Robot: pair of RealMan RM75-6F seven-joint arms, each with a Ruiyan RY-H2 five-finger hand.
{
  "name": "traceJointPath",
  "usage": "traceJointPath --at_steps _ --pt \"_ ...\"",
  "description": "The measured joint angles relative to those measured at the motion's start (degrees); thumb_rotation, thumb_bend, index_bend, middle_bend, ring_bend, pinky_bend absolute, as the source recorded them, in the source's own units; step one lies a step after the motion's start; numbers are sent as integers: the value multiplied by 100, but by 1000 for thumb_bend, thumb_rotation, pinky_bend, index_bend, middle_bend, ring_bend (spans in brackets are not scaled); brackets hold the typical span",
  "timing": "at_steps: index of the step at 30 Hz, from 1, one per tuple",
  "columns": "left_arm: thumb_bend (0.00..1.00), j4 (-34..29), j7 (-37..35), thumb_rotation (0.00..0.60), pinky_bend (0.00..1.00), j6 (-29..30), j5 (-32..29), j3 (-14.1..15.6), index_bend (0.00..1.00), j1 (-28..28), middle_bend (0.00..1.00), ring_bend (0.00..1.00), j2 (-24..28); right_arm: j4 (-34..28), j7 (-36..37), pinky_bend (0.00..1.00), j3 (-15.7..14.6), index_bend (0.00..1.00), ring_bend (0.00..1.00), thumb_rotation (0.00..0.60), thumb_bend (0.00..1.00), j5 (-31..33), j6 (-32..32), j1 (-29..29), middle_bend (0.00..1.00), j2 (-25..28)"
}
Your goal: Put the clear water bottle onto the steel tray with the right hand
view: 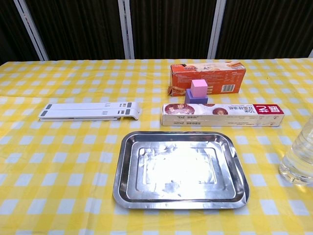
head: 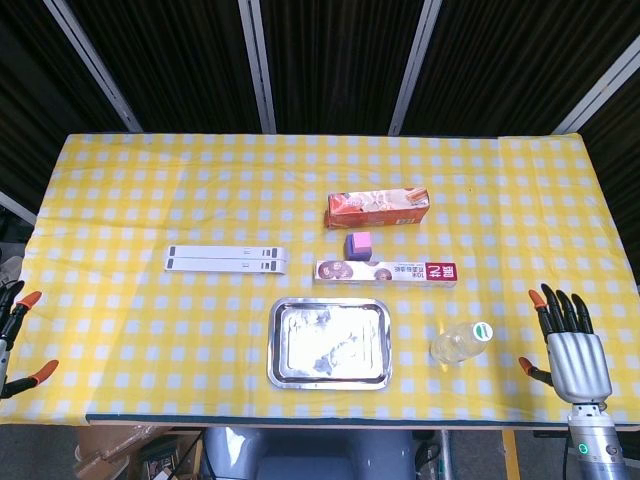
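The clear water bottle [head: 460, 343] with a green cap stands upright on the yellow checked cloth, just right of the steel tray [head: 329, 343]. In the chest view the bottle [view: 298, 159] shows at the right edge, cut off, and the tray [view: 180, 169] lies bare in the middle. My right hand [head: 570, 348] hovers at the table's right front corner, fingers spread and holding nothing, a short way right of the bottle. My left hand [head: 14, 335] shows only partly at the left edge, fingers apart, holding nothing.
Behind the tray lie a long white and red wrap box [head: 386, 271], a purple and pink block [head: 359, 244] and an orange box [head: 378, 209]. A flat white folding stand [head: 227, 260] lies to the left.
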Motion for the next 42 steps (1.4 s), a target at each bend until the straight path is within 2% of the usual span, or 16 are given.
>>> traceJointPath --at_steps 11,16,32,37,42 --pt "193 -51 -21 600 0 70 229 61 113 9 0 0 21 -81 99 0 -33 69 0 600 0 -79 130 -66 0 86" --pt "193 -12 -259 600 0 101 471 138 113 -4 0 0 49 -176 212 0 -33 69 0 600 0 -128 190 -89 0 157" --pt "193 -126 204 600 0 99 284 139 113 61 0 0 -12 -243 536 0 -84 68 0 600 0 23 -163 -27 0 298" --pt "193 -133 251 600 0 102 288 138 113 68 0 0 -23 -323 809 0 -98 68 0 600 0 172 -647 117 0 412" --pt "193 -150 278 600 0 86 292 144 113 66 0 0 -20 -553 1036 0 -142 69 0 600 0 486 -1713 450 0 716"
